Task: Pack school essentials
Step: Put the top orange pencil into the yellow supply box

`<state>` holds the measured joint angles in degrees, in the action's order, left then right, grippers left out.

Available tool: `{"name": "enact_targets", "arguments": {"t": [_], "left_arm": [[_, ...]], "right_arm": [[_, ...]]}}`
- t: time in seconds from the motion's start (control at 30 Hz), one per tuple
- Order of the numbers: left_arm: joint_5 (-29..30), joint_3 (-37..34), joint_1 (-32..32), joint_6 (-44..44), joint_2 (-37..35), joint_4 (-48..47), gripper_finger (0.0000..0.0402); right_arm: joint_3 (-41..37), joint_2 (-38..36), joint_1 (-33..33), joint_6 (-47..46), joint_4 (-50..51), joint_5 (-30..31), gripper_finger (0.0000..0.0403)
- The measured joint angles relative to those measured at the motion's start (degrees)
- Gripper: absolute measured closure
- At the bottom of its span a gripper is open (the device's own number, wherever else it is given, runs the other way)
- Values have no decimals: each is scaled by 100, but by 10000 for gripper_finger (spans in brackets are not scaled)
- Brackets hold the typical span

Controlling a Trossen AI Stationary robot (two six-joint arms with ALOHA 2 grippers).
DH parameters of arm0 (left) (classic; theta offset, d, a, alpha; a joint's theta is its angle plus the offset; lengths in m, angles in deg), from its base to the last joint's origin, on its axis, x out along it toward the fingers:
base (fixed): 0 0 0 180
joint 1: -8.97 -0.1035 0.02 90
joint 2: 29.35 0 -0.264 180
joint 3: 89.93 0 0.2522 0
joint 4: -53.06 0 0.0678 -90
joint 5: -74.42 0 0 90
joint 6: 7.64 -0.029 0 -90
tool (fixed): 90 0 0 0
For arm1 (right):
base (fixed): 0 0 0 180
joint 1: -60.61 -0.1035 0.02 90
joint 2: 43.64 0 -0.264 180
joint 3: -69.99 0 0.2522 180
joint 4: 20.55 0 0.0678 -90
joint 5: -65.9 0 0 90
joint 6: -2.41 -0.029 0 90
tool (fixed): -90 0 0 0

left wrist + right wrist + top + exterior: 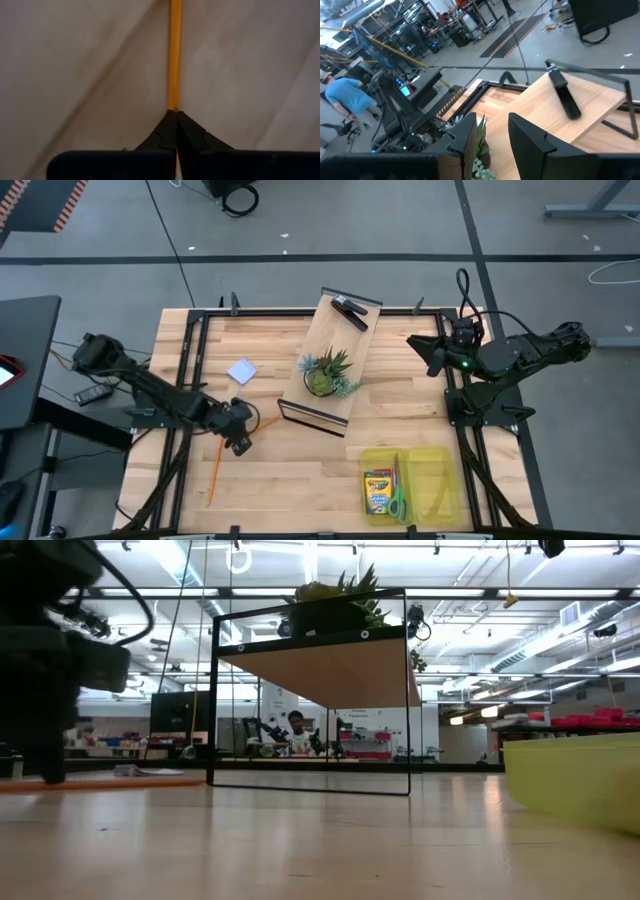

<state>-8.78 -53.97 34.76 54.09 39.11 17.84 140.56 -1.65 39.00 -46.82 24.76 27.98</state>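
The table (290,470) is pale striped wood with a black frame. The tray (440,480) is translucent yellow; in it the crayon box (377,491) is yellow and green, the scissors (397,498) green-handled. The pencil (175,55) is orange, as is another pencil (214,475). The pad (242,371) is pale blue-white. The potted plant (326,372) is spiky green on a light wooden shelf (340,345), beside a black clip-like object (350,311).

Left claw (240,442) clamped low; right claw (425,352) parted, raised.
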Motion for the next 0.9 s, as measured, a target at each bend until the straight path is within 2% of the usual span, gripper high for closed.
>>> {"name": "enact_targets", "arguments": {"t": [0.2, 0.53, 0.67, 0.9], "left_arm": [[-20, 0, 565, 505, 0, 33, 400], [-52, -7, 1254, 665, 6, 229, 399], [-35, -7, 1403, 378, 11, 308, 400], [-18, -4, 1439, -425, 11, 391, 399]], "right_arm": [[0, 187, -2, -11, -92, -539, 283], [-2, 1436, -4, 193, -1113, -1664, 283], [-2, 1908, -80, 368, -1721, -2093, 283], [-2, 2535, -553, 474, -2632, -2234, 283]]}}
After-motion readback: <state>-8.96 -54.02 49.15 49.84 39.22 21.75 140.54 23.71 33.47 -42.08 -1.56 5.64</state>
